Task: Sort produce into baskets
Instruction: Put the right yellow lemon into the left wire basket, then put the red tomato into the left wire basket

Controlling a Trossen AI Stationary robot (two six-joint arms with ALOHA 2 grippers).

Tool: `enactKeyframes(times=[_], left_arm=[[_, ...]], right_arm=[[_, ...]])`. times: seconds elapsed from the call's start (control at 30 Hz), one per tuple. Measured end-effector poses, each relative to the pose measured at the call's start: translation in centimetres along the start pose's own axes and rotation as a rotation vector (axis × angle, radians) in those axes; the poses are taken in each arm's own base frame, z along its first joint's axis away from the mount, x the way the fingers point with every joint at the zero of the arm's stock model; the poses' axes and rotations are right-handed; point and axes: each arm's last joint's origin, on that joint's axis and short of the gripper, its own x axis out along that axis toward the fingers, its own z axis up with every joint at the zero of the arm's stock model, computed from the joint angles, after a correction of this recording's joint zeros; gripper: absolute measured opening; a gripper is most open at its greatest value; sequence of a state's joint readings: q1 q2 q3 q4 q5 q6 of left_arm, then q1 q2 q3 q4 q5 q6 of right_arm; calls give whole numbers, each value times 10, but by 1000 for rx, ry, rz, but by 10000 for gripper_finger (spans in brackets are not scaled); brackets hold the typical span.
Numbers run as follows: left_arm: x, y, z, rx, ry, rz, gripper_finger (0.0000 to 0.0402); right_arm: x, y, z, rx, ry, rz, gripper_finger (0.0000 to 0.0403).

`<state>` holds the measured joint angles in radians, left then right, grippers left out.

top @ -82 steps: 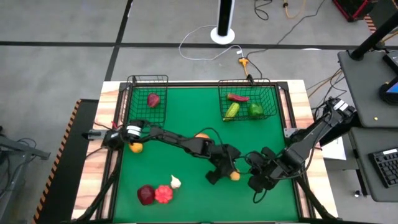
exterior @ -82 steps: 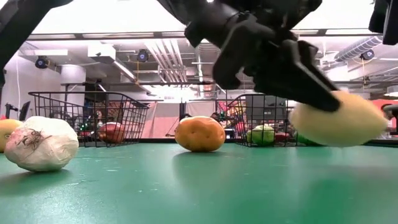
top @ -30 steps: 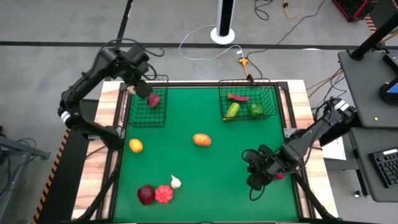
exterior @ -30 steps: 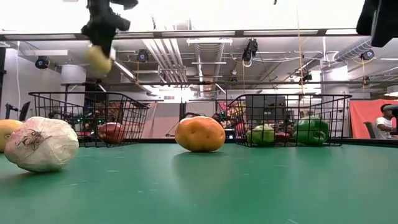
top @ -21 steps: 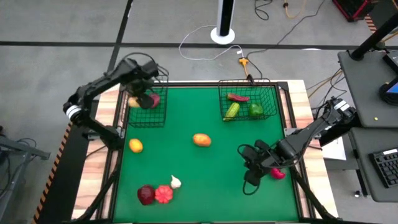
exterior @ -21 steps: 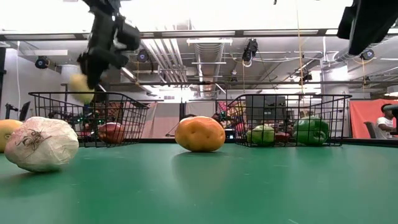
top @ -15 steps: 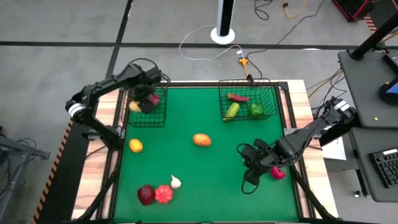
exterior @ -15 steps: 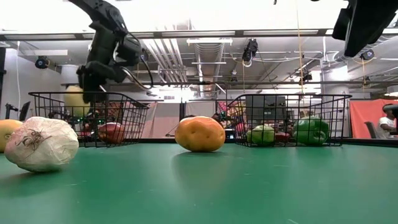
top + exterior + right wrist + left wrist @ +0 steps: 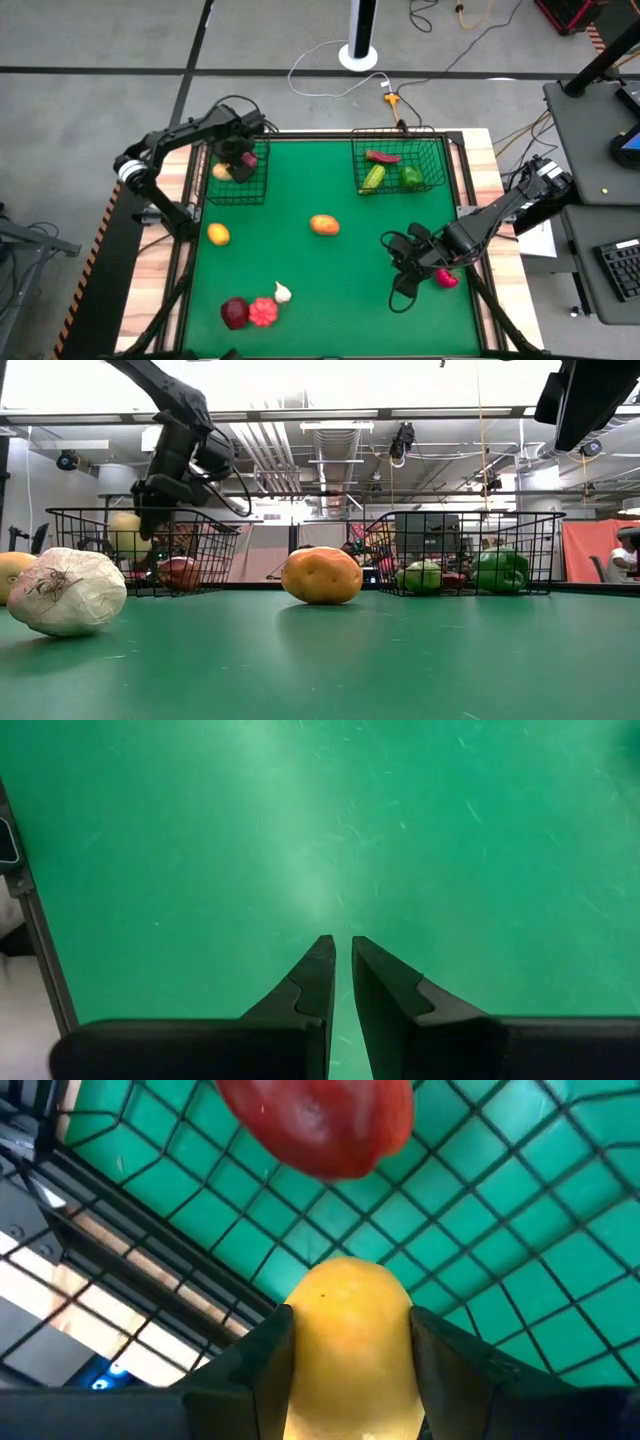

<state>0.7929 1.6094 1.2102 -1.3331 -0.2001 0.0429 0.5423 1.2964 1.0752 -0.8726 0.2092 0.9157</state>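
Observation:
My left gripper (image 9: pixel 236 163) is down inside the left black wire basket (image 9: pixel 210 190), opening around a yellow fruit (image 9: pixel 348 1335). A red fruit (image 9: pixel 318 1118) lies on the basket floor just beyond it. In the low view the yellow fruit (image 9: pixel 125 532) sits below the basket rim and above the red fruit (image 9: pixel 180 572). My right gripper (image 9: pixel 340 948) is shut and empty over bare green mat at the right front (image 9: pixel 402 268). The right basket (image 9: pixel 400 132) holds red and green pieces. My left gripper has the yellow fruit between its two fingers, one on each side (image 9: pixel 285 1342), across its width. The fingers (image 9: pixel 435 1365) reach down into the basket from above. The fruit is inside the basket, below the rim and above the mesh floor.
On the mat lie a yellow-orange fruit (image 9: pixel 218 234), an orange one (image 9: pixel 323 224), a white garlic (image 9: pixel 283 292), a red piece (image 9: pixel 263 312) and a maroon piece (image 9: pixel 234 313). A red piece (image 9: pixel 447 279) lies beside my right arm.
My left gripper has come down from above the left basket's far-left corner into the basket, carrying the yellow fruit below the rim. My right gripper has shifted a little toward the table's left, uncovering the red piece beside it, then stayed still.

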Motion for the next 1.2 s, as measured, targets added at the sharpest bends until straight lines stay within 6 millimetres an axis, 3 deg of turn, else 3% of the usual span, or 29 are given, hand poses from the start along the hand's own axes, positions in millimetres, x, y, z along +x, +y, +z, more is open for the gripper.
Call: enactKeyframes(times=[0.43, 0.63, 0.8, 1.0, 1.2], left_arm=[[2, 1, 5, -4, -26, 51, 240], [-13, -4, -5, -59, -98, 57, 248], [-44, -26, -31, -96, -255, 46, 249], [-85, -74, -80, -70, -569, -47, 249], [-97, -126, -139, -4, -897, -157, 247]], right_arm=[[0, 0, 0, 0, 0, 0, 31], [0, 0, 0, -3, -15, -12, 31], [0, -1, 2, -15, -48, -38, 31], [0, -4, 5, -42, -87, -71, 31], [1, -7, 11, -57, -135, -106, 31]])
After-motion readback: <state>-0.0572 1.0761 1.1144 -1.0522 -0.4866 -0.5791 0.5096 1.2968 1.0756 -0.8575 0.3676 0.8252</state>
